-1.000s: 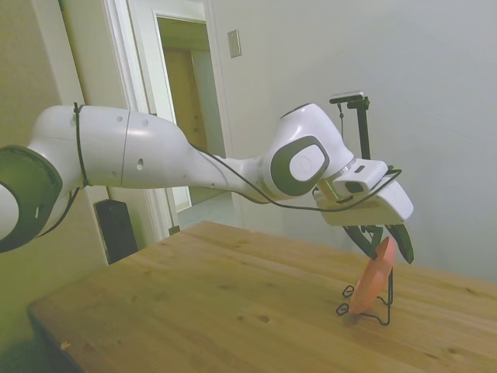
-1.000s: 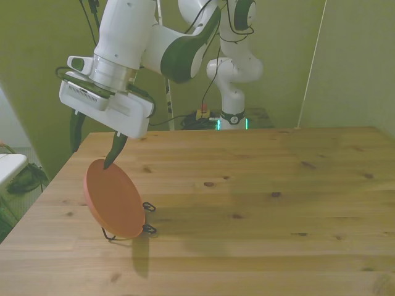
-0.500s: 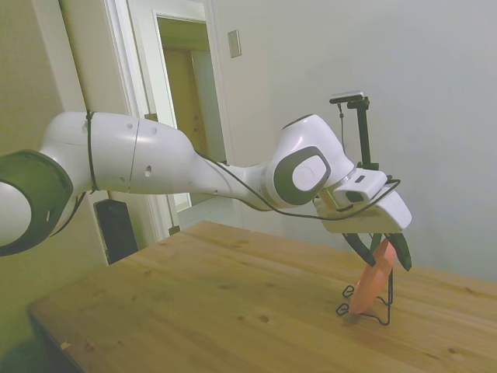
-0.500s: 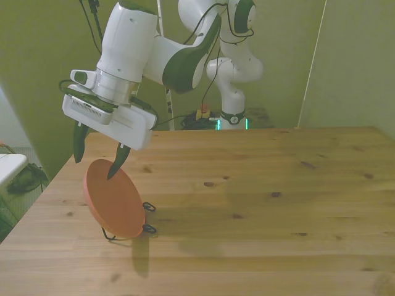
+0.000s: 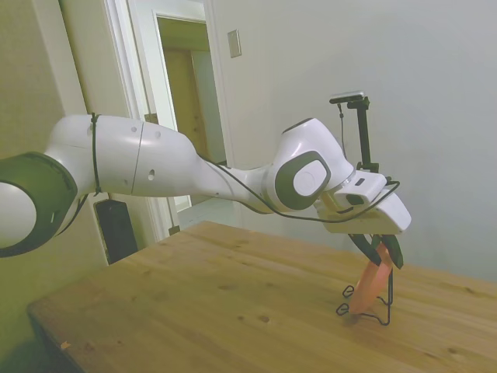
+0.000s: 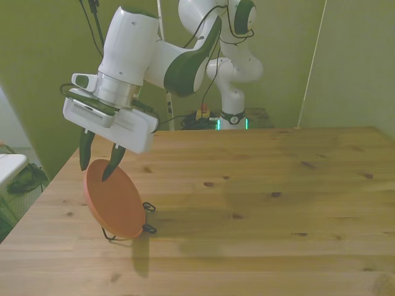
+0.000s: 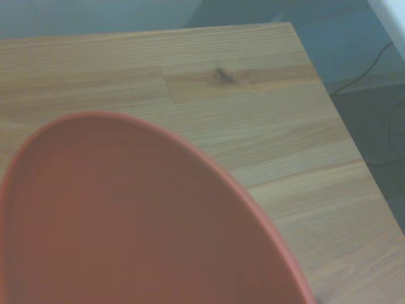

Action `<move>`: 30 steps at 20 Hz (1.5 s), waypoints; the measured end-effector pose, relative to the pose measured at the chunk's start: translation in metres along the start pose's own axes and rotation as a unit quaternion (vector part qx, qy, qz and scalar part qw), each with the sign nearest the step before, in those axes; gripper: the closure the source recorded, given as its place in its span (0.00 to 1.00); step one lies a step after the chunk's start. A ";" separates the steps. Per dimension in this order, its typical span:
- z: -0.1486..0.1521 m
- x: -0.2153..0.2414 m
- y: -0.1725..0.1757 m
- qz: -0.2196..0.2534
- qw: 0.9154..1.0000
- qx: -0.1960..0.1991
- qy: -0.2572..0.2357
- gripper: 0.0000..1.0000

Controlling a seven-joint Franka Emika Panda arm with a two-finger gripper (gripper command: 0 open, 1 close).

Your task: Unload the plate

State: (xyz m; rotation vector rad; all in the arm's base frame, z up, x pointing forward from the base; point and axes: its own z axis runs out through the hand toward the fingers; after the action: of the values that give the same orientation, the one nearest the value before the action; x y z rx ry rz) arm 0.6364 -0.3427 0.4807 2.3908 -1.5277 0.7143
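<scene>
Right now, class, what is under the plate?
A thin black wire stand holds the plate on edge upon the wooden table. The plate hides most of the stand.

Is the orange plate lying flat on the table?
No, the plate stands tilted on edge in the black wire stand, as the front view shows.

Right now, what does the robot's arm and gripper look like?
A glossy white arm with rounded grey joint caps, a thin black cable running along it, a boxy white wrist block, and a gripper with two dark, tapered fingers.
</scene>
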 end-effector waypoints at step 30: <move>-0.137 -0.059 -0.038 0.029 0.977 0.156 -0.144 1.00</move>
State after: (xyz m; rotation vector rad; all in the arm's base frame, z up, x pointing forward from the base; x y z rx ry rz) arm 0.6110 -0.2208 0.5717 2.7940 -1.7124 0.6871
